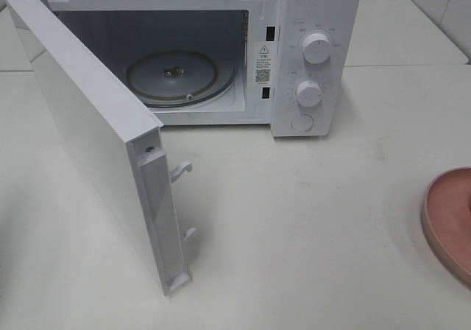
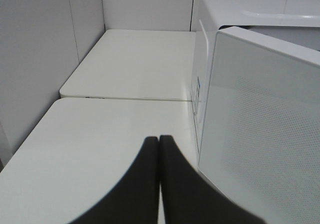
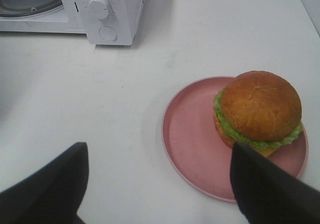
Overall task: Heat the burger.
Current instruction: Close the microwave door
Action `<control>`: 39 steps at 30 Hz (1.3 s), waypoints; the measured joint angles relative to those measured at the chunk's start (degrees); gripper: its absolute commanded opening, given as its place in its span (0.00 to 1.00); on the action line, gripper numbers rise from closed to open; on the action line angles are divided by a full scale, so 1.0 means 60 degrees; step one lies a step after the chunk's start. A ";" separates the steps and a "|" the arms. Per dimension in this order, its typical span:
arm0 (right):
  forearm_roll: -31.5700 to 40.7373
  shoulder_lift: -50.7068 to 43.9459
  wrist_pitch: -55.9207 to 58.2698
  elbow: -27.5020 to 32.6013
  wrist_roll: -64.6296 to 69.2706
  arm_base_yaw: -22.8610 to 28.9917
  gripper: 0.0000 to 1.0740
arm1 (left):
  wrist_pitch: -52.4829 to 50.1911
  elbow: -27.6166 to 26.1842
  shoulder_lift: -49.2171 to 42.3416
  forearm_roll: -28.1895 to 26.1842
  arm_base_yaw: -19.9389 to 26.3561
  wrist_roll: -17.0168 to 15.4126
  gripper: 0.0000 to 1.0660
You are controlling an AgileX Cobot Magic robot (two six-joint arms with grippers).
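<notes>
The burger (image 3: 260,109), with a golden-brown bun and a green lettuce edge, sits toward one side of a round pink plate (image 3: 192,139) in the right wrist view. My right gripper (image 3: 157,150) hovers open above the table in front of the plate, its dark fingers (image 3: 60,184) spread wide with nothing between them. In the left wrist view my left gripper (image 2: 159,140) is shut on nothing, just outside the microwave's open door (image 2: 260,134). The high view shows only the plate's edge (image 1: 449,219) at the far right; the burger and both grippers are out of it.
The white microwave (image 1: 316,20) stands at the back, its door (image 1: 88,131) swung wide open toward the front left. A glass turntable (image 1: 173,76) lies inside the cavity. Two knobs (image 1: 315,48) and a button are on its right panel. Tiled walls border the table.
</notes>
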 measured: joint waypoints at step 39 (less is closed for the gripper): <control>0.0000 0.0000 0.0000 0.0000 0.0000 0.0000 0.70 | -0.5243 -0.0640 0.7172 0.1719 -0.3667 -0.1728 0.00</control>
